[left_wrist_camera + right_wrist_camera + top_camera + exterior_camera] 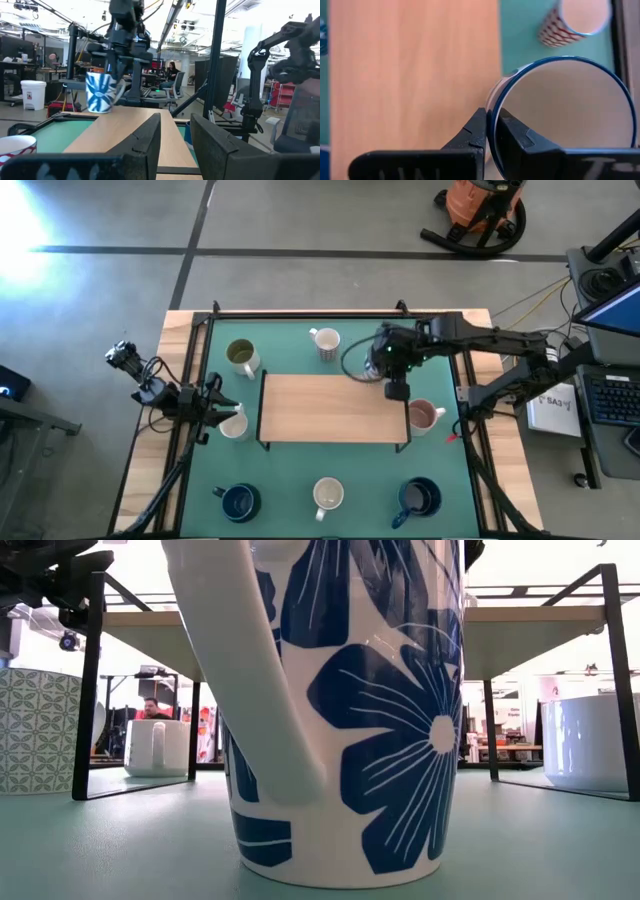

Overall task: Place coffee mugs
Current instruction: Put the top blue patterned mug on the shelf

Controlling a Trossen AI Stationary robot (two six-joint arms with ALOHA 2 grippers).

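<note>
My right gripper (397, 388) is shut on a white mug with a blue flower pattern (100, 92) over the right end of the wooden shelf (330, 408). My left gripper (215, 408) is open and empty at the table's left, next to a white mug (233, 423) that stands on the green mat. On the mat also stand an olive-inside mug (241, 355), a white mug at the back (325, 340), a pinkish mug (423, 415), two navy mugs (238, 500) (420, 497) and a blue-flowered white mug (340, 710) at the front. My right gripper holds the mug by its blue rim (491, 102), one finger inside the mug and one outside on the wall. The fingers come from above, pointing down. The mug hangs nearly upright, mouth up, low over the shelf top; whether its base touches the wood I cannot tell.
The shelf stands on thin black legs (88, 690) in the middle of the mat, with room under it. A black frame (330, 312) runs round the mat. In the right wrist view a red-patterned mug (570, 22) stands on the mat beside the shelf's edge.
</note>
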